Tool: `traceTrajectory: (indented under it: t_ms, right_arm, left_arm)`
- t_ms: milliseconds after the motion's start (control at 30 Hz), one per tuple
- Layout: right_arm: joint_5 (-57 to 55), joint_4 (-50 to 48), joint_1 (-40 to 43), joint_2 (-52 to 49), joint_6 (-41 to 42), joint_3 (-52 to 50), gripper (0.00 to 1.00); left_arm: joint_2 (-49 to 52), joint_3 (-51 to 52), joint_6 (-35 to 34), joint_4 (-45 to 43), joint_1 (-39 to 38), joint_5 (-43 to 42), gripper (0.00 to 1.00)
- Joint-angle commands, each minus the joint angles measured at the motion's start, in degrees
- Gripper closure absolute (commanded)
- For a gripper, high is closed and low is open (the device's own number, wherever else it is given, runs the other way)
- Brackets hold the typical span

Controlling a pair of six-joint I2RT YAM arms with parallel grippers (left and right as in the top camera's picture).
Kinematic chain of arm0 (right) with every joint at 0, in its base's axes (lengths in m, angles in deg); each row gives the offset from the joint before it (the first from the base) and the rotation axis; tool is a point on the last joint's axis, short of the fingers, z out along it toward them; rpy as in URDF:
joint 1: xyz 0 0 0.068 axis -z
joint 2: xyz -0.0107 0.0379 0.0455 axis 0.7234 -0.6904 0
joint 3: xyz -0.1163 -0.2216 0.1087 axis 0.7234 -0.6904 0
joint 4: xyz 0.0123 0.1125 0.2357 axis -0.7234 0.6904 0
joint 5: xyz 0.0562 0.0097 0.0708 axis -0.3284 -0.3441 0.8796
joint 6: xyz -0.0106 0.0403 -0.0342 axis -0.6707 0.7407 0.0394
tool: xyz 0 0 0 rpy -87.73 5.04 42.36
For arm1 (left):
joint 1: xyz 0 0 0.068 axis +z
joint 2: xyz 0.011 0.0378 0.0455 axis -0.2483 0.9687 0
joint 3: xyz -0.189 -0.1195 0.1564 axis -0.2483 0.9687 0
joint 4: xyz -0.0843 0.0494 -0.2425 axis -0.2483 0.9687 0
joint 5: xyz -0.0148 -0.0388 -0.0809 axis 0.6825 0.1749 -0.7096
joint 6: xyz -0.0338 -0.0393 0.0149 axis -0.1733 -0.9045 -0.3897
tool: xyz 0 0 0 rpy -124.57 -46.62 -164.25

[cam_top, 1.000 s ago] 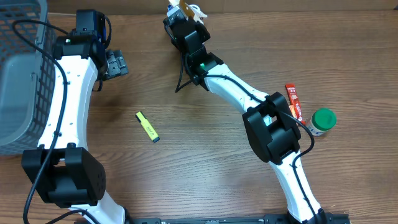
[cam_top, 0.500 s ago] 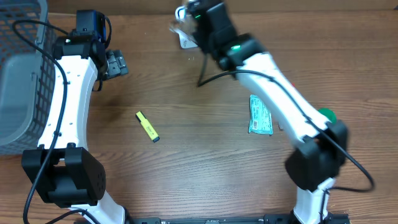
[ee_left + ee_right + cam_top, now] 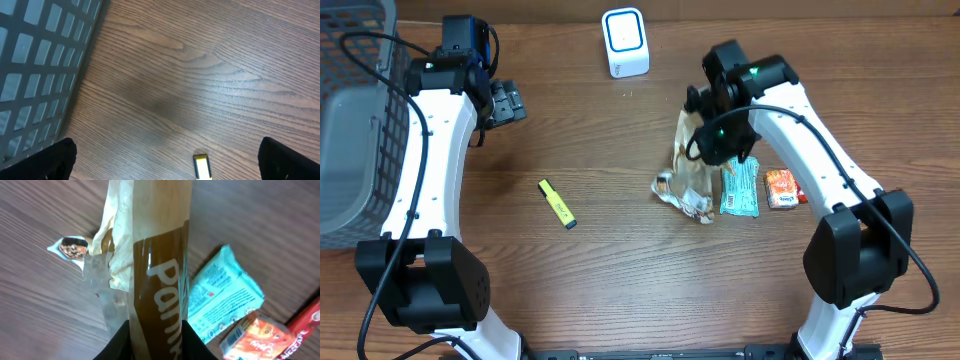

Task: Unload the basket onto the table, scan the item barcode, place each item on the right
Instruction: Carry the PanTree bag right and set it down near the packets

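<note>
Brown crinkly bag (image 3: pixel 159 275) hangs limp in your right hand (image 3: pixel 157 340)'s pinch, so it could slip or scan badly.

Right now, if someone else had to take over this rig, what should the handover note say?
Left gripper: open, empty, beside the basket.
Right gripper: shut on the brown snack bag, held over the pile next to the teal packet and orange packet.
The white scanner sits at the table's far edge.
Done: a second ago the right arm was up at the scanner. Whether the scan registered does not show.
Left: probably set the bag down and take the next item. The yellow highlighter lies apart, nearer the left arm.
</note>
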State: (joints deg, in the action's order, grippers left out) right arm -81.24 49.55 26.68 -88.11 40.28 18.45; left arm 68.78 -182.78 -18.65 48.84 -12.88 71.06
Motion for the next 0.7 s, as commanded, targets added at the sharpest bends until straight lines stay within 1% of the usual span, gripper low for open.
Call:
traceTrajectory:
  t_ms: [0, 133, 200, 233, 267, 300, 333, 433, 467, 500, 533, 633, 667]
  right_arm:
    - [-2.8, -2.8, 0.9, -0.5, -3.5, -4.7, 0.91]
    - [-3.4, -7.4, 0.9, -0.5, -3.5, -8.9, 0.91]
    - [-5.3, -9.3, 0.9, -0.5, -3.4, -9.9, 0.88]
    - [-7.3, -10.2, 0.9, -0.5, -3.4, -10.1, 0.72]
    - [-9.6, -11.1, 1.0, -0.5, -3.4, -10.1, 0.64]
    - [-10.6, -11.5, 1.0, -0.5, -3.4, -10.1, 0.59]
    - [-12.4, -12.4, 1.0, -0.5, -3.3, -10.1, 0.44]
    - [-14.5, -15.9, 0.9, -0.5, 0.1, -10.1, 0.29]
    - [-14.5, -16.9, 0.9, -0.5, 2.2, -9.9, 0.29]
    - [-14.5, -18.1, 0.9, -0.3, 7.1, -9.3, 0.27]
    - [-14.5, -18.6, 0.7, -0.2, 10.3, -8.8, 0.27]
    - [-13.6, -19.0, -0.5, 0.5, 23.1, -6.9, 0.3]
    - [-10.4, -19.0, -1.4, 0.8, 28.2, -6.4, 0.3]
  left_arm:
    - [-0.2, -0.5, 1.1, 0.0, -0.4, 0.5, 0.0]
    - [-0.2, -0.5, 1.1, 0.0, -0.4, 0.5, 0.0]
    - [-0.2, -0.5, 1.1, 0.0, -0.4, 0.5, 0.0]
    - [-0.2, -0.5, 1.1, 0.0, -0.4, 0.5, 0.0]
    - [-0.2, -0.5, 1.1, 0.0, -0.4, 0.5, 0.0]
    - [-0.2, -0.5, 1.1, 0.0, -0.4, 0.5, 0.0]
    - [-0.2, -0.5, 1.1, 0.0, -0.4, 0.5, 0.0]
    - [-0.2, -0.5, 1.1, 0.0, -0.4, 0.5, 0.0]
    - [-0.2, -0.5, 1.1, 0.0, -0.4, 0.5, 0.0]
    - [-0.2, -0.5, 1.1, 0.0, -0.4, 0.5, 0.0]
    - [-0.2, -0.5, 1.1, 0.0, -0.4, 0.5, 0.0]
    - [-0.2, -0.5, 1.1, 0.0, -0.4, 0.5, 0.0]
    - [-0.2, -0.5, 1.1, 0.0, -0.4, 0.5, 0.0]
